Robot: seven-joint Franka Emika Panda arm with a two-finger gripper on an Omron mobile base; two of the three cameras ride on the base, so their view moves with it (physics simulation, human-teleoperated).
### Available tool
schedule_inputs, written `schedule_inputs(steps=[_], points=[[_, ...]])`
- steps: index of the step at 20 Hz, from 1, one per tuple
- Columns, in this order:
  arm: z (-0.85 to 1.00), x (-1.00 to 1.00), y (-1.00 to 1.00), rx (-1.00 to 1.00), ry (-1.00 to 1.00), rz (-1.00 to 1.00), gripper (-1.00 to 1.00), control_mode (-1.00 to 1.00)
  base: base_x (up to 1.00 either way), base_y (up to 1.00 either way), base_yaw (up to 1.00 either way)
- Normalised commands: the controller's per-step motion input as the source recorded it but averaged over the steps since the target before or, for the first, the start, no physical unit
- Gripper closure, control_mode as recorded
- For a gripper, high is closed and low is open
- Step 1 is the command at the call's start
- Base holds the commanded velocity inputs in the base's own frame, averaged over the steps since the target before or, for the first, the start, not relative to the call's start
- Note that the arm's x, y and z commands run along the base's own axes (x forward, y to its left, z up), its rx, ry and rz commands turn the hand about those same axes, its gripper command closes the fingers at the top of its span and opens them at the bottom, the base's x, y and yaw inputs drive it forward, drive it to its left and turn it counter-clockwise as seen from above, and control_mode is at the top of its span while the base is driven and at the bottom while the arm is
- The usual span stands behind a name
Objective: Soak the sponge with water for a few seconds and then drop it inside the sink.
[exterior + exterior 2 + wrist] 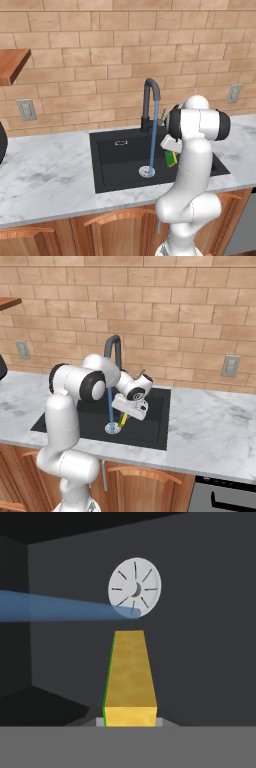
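Pincer clamped on the sponge, you are holding it low over the sink, just beside the water falling to the drain, apparently for soaking.

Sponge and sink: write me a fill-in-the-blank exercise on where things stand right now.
1. The gripper is shut on the ____.
2. The water falls from the tap straight onto the round silver ____.
3. The sponge hangs over the black sink, beside the stream and not ____ it.
4. The counter around the sink is white ____.

Missing words: sponge; drain; in; marble
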Motion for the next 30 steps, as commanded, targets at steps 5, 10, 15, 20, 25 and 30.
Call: schedule_inputs(steps=[5, 10, 15, 20, 25, 30], points=[[-0.12, 0.18, 0.00, -0.01, -0.01, 0.00, 1.00, -1.00, 0.00, 0.00, 0.00], [-0.31, 0.21, 0.00, -0.03, -0.09, 0.00, 1.00, -1.00, 0.00, 0.00, 0.00], [-0.09, 0.02, 0.00, -0.02, -0.14, 0.00, 1.00, -1.00, 0.00, 0.00, 0.00], [-0.15, 0.01, 0.00, -0.04, -0.18, 0.00, 1.00, -1.00, 0.00, 0.00, 0.00], [-0.19, 0.03, 0.00, -0.06, -0.16, 0.00, 1.00, -1.00, 0.00, 0.00, 0.00], [-0.14, 0.01, 0.00, -0.05, -0.08, 0.00, 1.00, -1.00, 0.00, 0.00, 0.00]])
